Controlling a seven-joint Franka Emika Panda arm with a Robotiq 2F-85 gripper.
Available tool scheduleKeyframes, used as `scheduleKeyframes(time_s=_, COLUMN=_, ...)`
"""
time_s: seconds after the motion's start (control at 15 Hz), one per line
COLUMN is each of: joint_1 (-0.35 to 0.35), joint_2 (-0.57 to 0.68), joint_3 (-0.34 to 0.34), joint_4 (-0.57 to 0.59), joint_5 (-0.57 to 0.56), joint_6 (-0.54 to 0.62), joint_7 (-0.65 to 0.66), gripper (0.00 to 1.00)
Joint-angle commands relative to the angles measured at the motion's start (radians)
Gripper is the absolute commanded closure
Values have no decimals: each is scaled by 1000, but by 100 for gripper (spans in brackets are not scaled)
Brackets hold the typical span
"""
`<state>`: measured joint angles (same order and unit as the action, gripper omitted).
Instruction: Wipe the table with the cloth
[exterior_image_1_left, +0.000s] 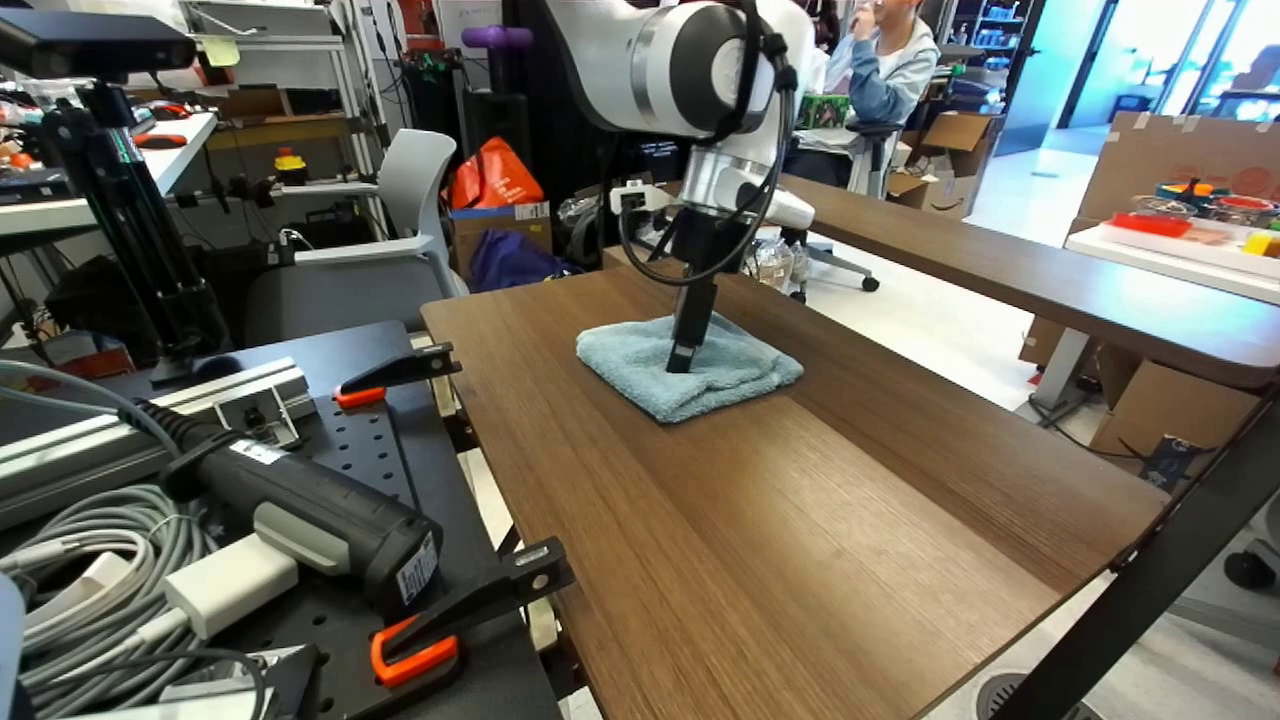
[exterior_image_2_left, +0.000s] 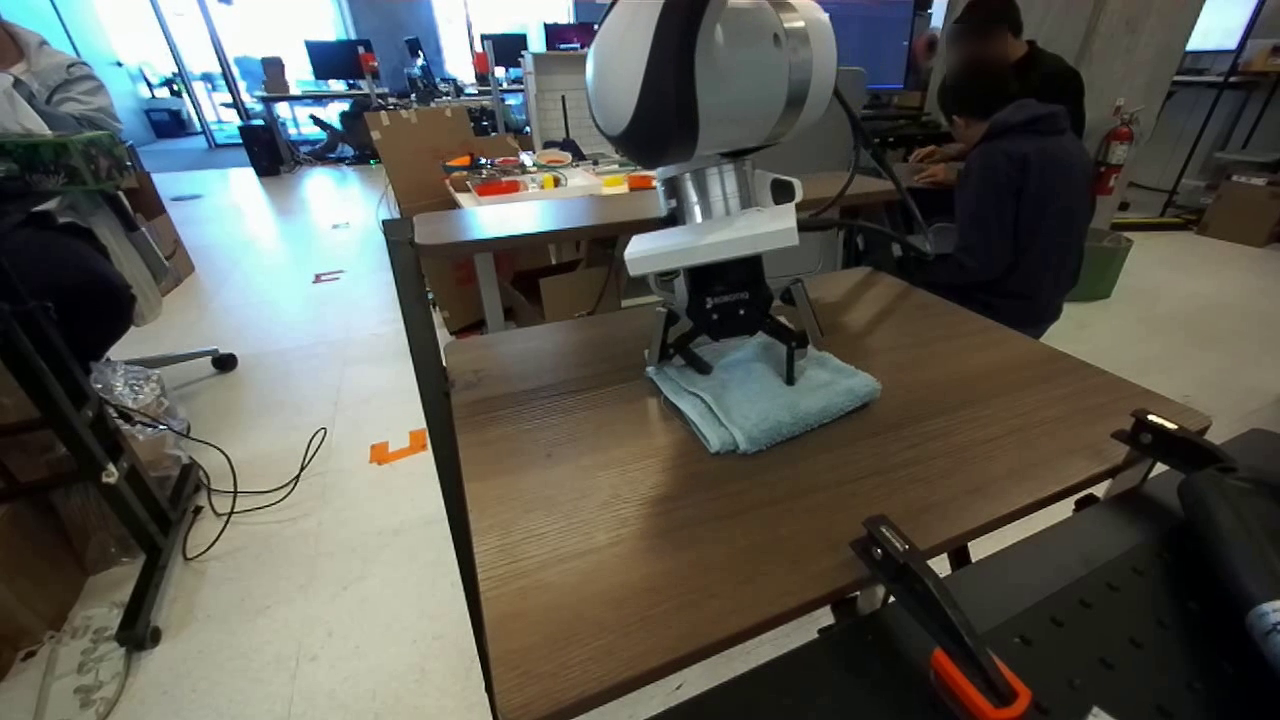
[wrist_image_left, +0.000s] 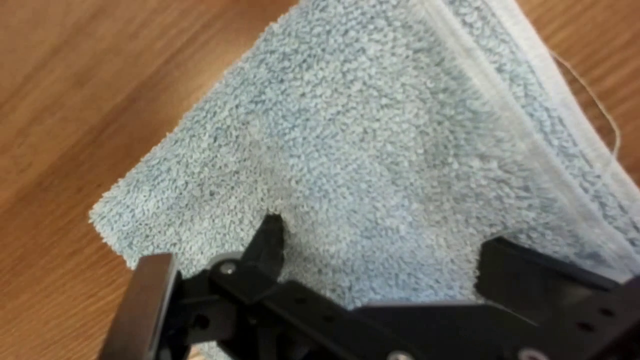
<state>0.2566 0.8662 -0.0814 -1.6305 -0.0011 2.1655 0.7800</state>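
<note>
The light blue-teal folded cloth lies on the wood-grain table in both exterior views, as cloth and cloth on table and table. My gripper points down over the middle of the cloth. In an exterior view its gripper fingers are spread wide, with both tips at the cloth's top surface. In the wrist view the gripper is open, and the cloth spreads flat between and beyond the fingertips. The cloth dents slightly near the left fingertip. The cloth's part below the gripper body is hidden.
A black cart with cables and a black tool stands along one table edge, with orange-tipped clamps reaching to that edge. A dark post rises beside the table. A narrower wood-topped table stands behind. People sit nearby.
</note>
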Motion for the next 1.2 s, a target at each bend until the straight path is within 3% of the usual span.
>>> scheduleKeyframes(time_s=0.0, joint_1=76, joint_2=-10, joint_3=22, joint_4=-61, joint_5=-75, joint_6=-20, joint_7=-12, gripper=0)
scheduleKeyframes(time_s=0.47, joint_1=208, joint_2=2, joint_3=65, joint_4=-29, joint_5=-169, joint_6=-16, joint_7=8, gripper=0)
scheduleKeyframes(time_s=0.53, joint_1=183, joint_2=-24, joint_3=64, joint_4=-44, joint_5=-146, joint_6=-24, joint_7=-1, gripper=0)
scheduleKeyframes(time_s=1.13, joint_1=207, joint_2=-24, joint_3=67, joint_4=-42, joint_5=-157, joint_6=-24, joint_7=4, gripper=0)
